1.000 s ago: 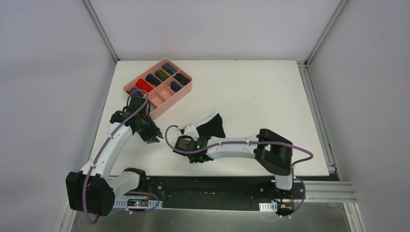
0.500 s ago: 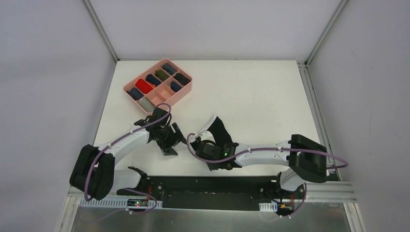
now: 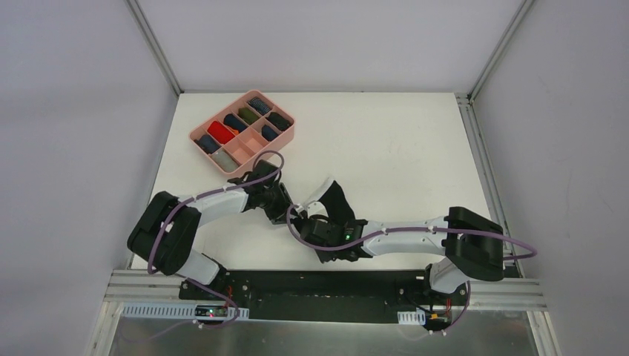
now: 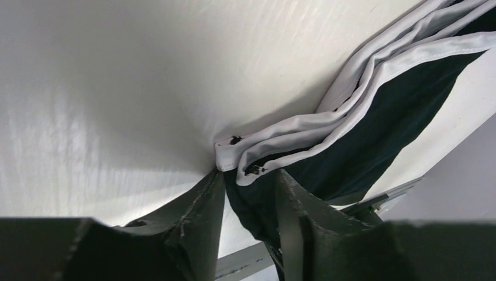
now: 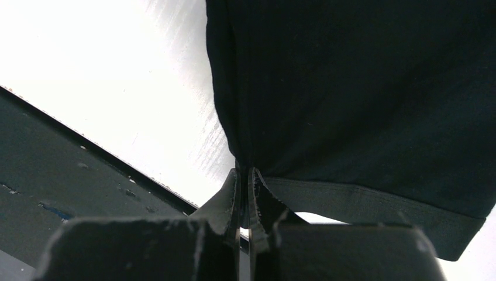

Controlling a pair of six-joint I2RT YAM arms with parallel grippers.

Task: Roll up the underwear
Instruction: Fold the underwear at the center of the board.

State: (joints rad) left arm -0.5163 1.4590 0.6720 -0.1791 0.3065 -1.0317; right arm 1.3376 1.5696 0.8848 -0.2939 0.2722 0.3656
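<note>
The black underwear with its white waistband lies bunched on the white table between my two grippers. My left gripper is at the waistband's left end. In the left wrist view its fingers stand apart on either side of the waistband corner, with black cloth hanging between them. My right gripper is at the cloth's near side. In the right wrist view it is shut on the edge of the black cloth. No grey briefs show on the table.
A pink compartment tray with several rolled cloths stands at the back left, just beyond the left arm. The table's dark front rail runs close in front of the right gripper and also shows in the right wrist view.
My left arm has swung right, from beside the tray to the waistband end. My right gripper has shifted a little right with the cloth, then stayed.
</note>
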